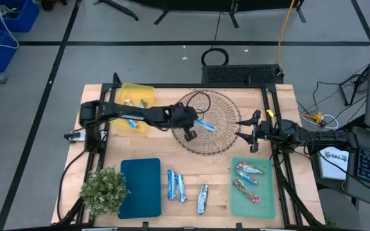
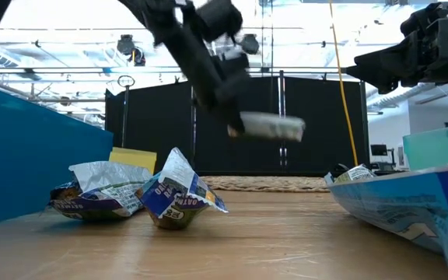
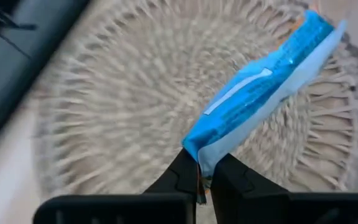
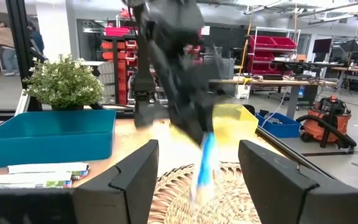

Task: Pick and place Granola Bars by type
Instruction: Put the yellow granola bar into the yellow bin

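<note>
A blue granola bar [image 1: 205,124] hangs over the round wicker basket [image 1: 220,146], with my left gripper [image 1: 196,122] shut on it. The low view shows the bar [image 2: 271,126] lifted well above the table. More bars lie about: some on the yellow mat [image 1: 137,101], red and orange ones [image 1: 248,170] on the green mat [image 1: 265,205], and blue and silver ones [image 1: 175,186] on the bare wood. My right gripper [image 1: 246,131] waits open at the basket's right, nothing between its fingers [image 4: 135,180]. My left gripper pinches the bar's near end [image 3: 199,160], at the wrapper's flat seam, between its two fingertips [image 3: 182,177]. The fingers slant down from the table's left, in line with the bar. The bar [image 3: 260,93] sticks out ahead of them, clear of the basket [image 3: 104,112].
A teal mat [image 1: 140,187] lies at the near middle left, with a small potted plant [image 1: 105,189] beside it. One more silver-blue bar [image 1: 202,199] lies near the front edge. Black frame rails run along the table's sides.
</note>
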